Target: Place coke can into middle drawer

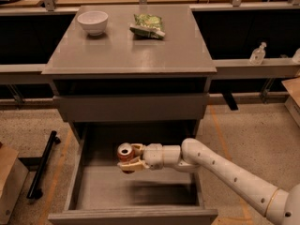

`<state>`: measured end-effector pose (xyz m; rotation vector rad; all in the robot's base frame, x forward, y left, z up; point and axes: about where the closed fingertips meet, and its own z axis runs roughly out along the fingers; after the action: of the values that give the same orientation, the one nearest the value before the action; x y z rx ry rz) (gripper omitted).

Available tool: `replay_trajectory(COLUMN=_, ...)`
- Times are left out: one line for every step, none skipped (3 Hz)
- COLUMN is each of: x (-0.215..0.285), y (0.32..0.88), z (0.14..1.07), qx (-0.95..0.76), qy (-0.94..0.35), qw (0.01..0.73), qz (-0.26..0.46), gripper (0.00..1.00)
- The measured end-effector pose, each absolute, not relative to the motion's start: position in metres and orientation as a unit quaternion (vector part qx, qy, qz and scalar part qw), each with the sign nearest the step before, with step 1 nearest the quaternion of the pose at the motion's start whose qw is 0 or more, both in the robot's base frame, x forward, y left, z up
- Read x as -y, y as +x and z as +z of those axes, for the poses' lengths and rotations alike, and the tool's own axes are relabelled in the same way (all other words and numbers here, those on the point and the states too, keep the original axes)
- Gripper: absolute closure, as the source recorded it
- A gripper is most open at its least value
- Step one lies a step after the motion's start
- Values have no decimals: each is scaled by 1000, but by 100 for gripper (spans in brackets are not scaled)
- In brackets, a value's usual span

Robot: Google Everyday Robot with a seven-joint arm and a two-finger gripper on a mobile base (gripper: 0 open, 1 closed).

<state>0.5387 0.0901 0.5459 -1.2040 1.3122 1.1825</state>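
The coke can is a small red can with a silver top, held upright in my gripper. The gripper is shut on it, with tan fingers above and below the can. My white arm reaches in from the lower right. The can hangs over the open middle drawer, a wide grey box with a flat floor, pulled out at the bottom of the cabinet. The can is above the drawer's left-middle part, a little above the floor.
A white bowl and a green snack bag sit on the cabinet top. A closed grey drawer front is above the open drawer. A black bar lies on the floor at left. A clear bottle stands on the right ledge.
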Motion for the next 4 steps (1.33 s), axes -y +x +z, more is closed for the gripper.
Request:
replay_trajectory(x=-95, y=537, z=541, qx=-529, qy=-506, qw=479, qz=485, gripper=100)
replay_trajectory(x=-110, y=533, z=525, qx=-515, qy=-513, qw=476, qz=495, gripper=100)
replay_trajectory(x=-131, y=527, z=499, qx=-510, qy=-512, qw=464, qz=512, gripper=83)
replay_trajectory(x=-154, y=519, z=470, qx=-511, qy=-516, qw=444, qz=525, gripper=59)
